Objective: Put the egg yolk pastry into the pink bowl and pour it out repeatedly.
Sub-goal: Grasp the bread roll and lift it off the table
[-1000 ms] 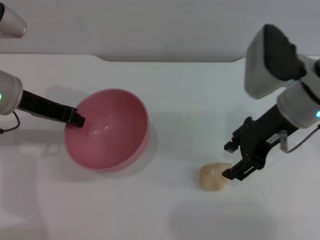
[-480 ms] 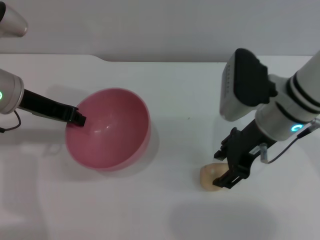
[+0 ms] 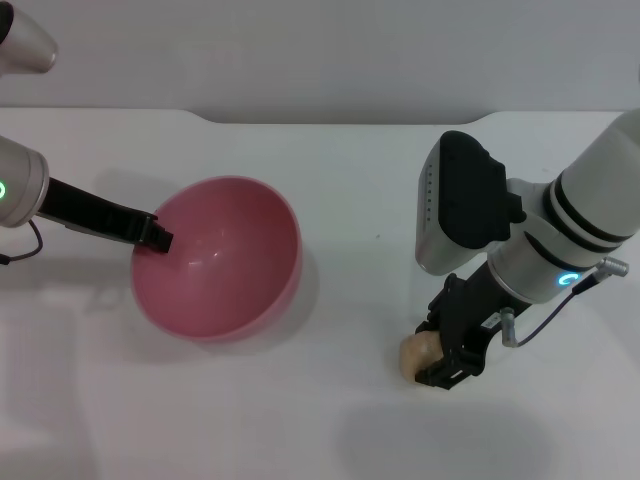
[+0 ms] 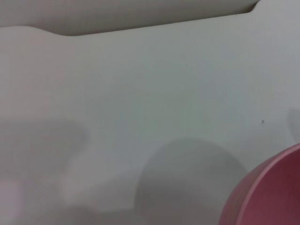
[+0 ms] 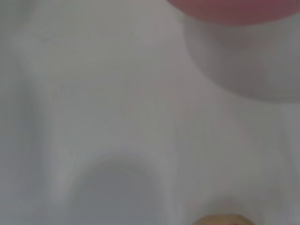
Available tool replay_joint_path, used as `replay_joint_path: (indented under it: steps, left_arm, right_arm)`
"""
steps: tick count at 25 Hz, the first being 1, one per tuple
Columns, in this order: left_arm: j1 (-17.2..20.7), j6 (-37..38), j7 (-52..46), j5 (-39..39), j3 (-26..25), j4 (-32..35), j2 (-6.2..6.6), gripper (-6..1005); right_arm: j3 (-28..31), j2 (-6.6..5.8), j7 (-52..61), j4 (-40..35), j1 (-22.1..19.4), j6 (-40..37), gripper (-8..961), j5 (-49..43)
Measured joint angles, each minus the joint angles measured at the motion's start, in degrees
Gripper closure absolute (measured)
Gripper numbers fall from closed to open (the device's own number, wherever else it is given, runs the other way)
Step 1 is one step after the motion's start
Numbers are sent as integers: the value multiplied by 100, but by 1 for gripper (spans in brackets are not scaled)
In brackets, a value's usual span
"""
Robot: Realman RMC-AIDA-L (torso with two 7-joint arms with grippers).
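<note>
Since a sec ago the right arm has been swinging in over the egg yolk pastry (image 3: 418, 352), and now the right tool (image 3: 447, 352) is sitting right down on it, dark fingers (image 3: 445, 372) straddling the pastry's far-from-bowl side. Fingers are looking spread w/ the lump between them, not yet pinching, so I'm reading the tool as open. Pastry is lying on the white worktop (image 3: 360, 190), well apart from the pink bowl (image 3: 218, 258), on the bowl's right and a bit nearer the robot. Its top edge is just peeking into the right wrist view (image 5: 220, 219).

Left tool (image 3: 152, 236) is clamping the pink bowl's rim on the side away from the pastry, fingers closed on the wall, and the bowl is tipping a little w/ its mouth facing up. Bowl is empty inside.

Handling, my guess: pastry is looking light, soft and crumbly, prob. easy to squash or flake. Best to take it across its widest middle w/ a gentle squeeze, low enough that it isn't rolling out. Bowl is glossy, likely slick, so the rim grip needs firm hold when tipping.
</note>
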Motion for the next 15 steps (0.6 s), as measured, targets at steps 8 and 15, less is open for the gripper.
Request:
replay_joint_path:
  steps: [8,15]
  left_arm:
    - [0,-23,6,14,-1,9,10,991]
    - [-80,-22,-20,259,46,-6,-4,991]
  right_arm:
    - [55,-19,5,-35,2,11,569,-35]
    - [691,-28,-23,-557,-155,-19,630,38]
